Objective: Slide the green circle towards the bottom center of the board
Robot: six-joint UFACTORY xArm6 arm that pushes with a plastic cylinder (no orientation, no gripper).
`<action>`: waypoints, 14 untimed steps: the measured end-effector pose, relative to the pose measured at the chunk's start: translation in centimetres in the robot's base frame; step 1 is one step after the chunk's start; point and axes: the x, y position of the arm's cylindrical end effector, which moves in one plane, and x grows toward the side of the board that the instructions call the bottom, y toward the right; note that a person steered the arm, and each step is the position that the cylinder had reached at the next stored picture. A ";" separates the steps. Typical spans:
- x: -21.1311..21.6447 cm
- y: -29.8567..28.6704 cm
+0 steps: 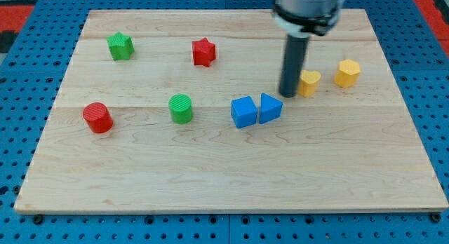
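The green circle point(181, 108) is a short green cylinder standing left of the board's middle. My tip point(288, 95) is well to its right, right of the board's centre. The tip stands just above and to the right of the blue triangle block point(269, 108) and next to the left side of a yellow heart-shaped block point(309, 83). A blue cube point(243, 111) sits between the green circle and the blue triangle block, just left of the triangle block.
A red cylinder point(97, 118) sits at the left. A green star point(121, 45) and a red star point(203, 52) lie near the view's top. A yellow hexagon point(346, 73) lies at the right. The wooden board point(224, 181) rests on a blue pegboard.
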 end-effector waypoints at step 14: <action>5.1 -24.5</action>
